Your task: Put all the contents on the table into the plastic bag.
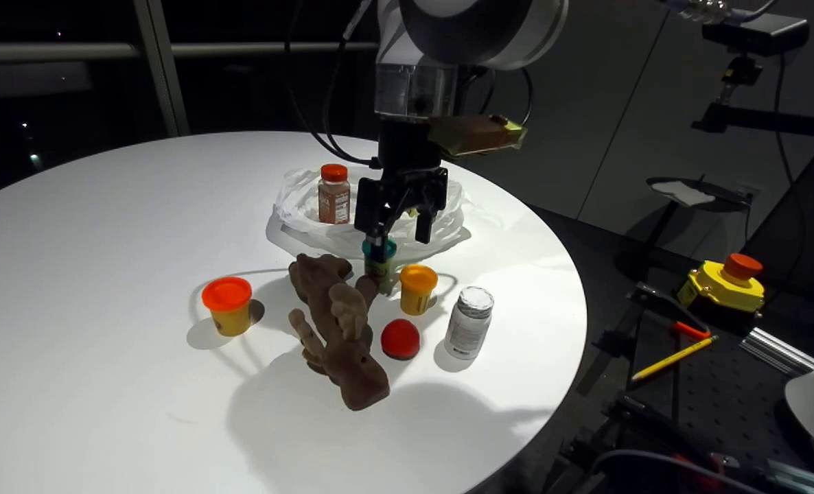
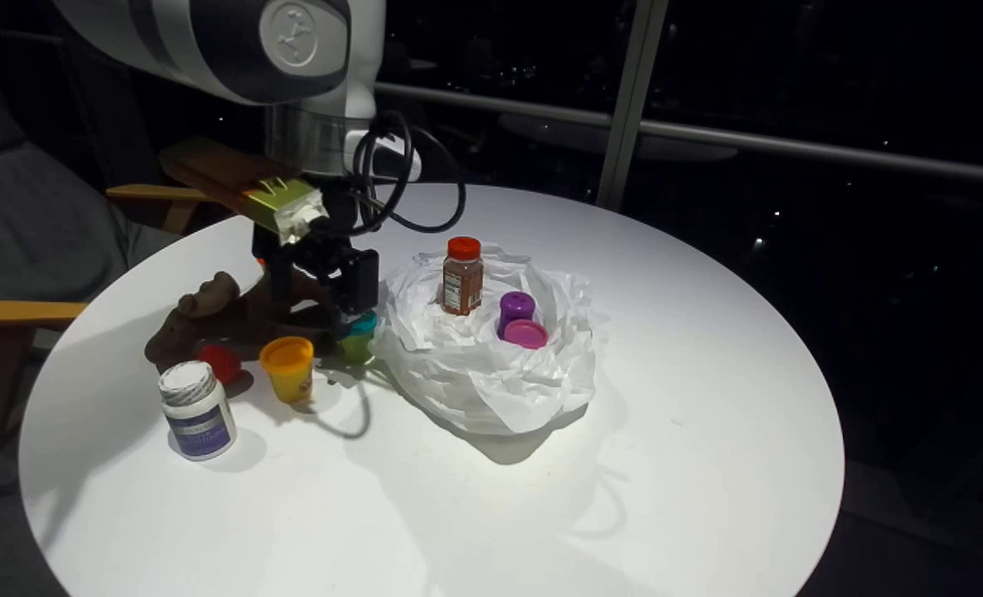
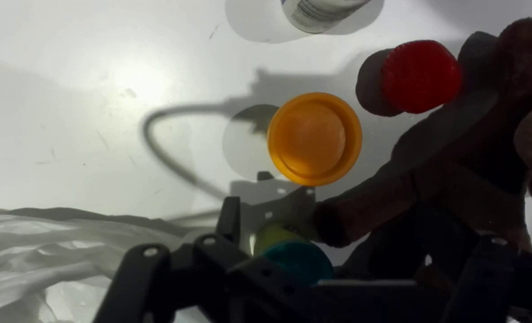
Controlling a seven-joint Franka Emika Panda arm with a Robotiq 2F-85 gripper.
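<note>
Teal tub [image 2: 358,343], plush [image 1: 339,343], orange tub [image 1: 417,291], red-lidded tub [image 1: 229,310], red piece [image 1: 400,339] and white jar [image 1: 470,324]: all on the counter [image 2: 690,464], between the bag [image 2: 500,394] and the edge by the chair [image 2: 44,174]. Inside the bag already: spice bottle [image 2: 463,280], purple piece [image 2: 516,307], pink lid [image 2: 526,334]. Pincer [image 1: 400,248]: spread wide and holding nothing, over or just beside the teal tub, cannot tell which; contact also unclear. Grip this tub across the wall, just under the lid: likely light, stiff and smooth. Mind the plush limb just beside it, easily pinched along. Take the plush round the body: probably soft and forgiving. Expect more weight and slip from the jar; hold below the cap. Avoid shoving plush or jar toward the chair edge. Lift tubs clear of the bag's crumpled rim, likely to snag; use the open room toward the edge by the rail [image 2: 790,149] for turning.
</note>
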